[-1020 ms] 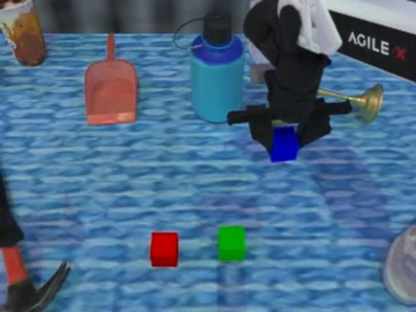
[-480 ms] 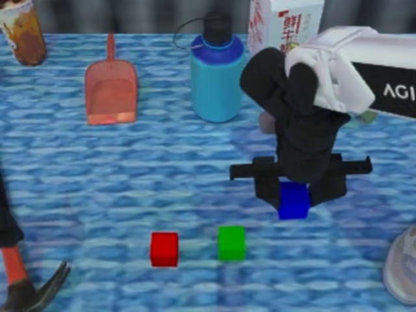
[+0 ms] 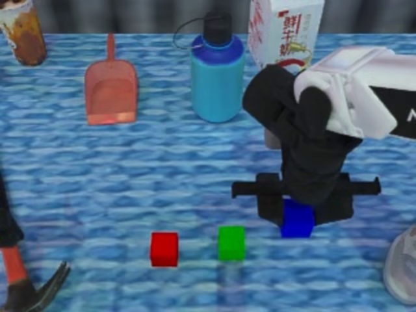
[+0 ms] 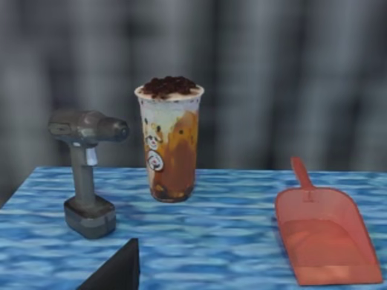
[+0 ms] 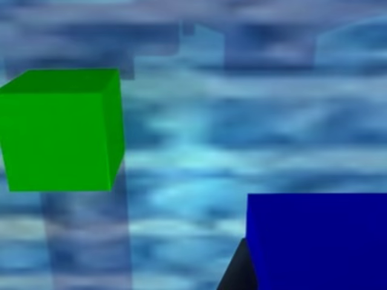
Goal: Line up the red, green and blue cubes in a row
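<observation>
Right gripper [image 3: 300, 213] pinches your blue cube [image 3: 298, 219], seemingly just above the table, right of the green cube [image 3: 231, 242] and red cube [image 3: 164, 249].

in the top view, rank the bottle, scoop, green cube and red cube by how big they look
1. bottle
2. scoop, looks nearly as large as the bottle, so this order is close
3. green cube and red cube: they look alike in size, so no ranking between them
</observation>
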{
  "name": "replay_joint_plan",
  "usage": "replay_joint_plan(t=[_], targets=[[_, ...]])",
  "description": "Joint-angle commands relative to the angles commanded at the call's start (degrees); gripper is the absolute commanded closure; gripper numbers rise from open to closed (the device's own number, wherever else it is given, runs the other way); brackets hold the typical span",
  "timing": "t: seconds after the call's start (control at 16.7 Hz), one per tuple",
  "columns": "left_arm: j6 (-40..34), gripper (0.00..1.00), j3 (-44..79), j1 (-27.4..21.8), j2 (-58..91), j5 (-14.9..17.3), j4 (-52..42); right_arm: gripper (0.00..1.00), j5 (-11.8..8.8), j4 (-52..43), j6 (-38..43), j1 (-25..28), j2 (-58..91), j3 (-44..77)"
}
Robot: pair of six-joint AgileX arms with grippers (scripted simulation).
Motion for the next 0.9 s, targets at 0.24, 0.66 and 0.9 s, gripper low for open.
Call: replay_joint_plan(t=[0.24, 0.66, 0.9], targets=[[0.00, 0.00, 0.00, 0.00, 0.00, 0.00, 0.00, 1.00, 0.04, 4.23, 0.06, 0.06, 1.65, -2.50], [0.00, 0.00, 0.00, 0.00, 0.00, 0.00, 0.00, 1.00, 0.09, 15.01, 0.25, 0.45, 6.25, -8.51], [0.00, 0.00, 0.00, 0.00, 0.00, 0.00, 0.00, 0.92, 0.09, 15.01, 0.25, 0.45, 6.25, -8.51]])
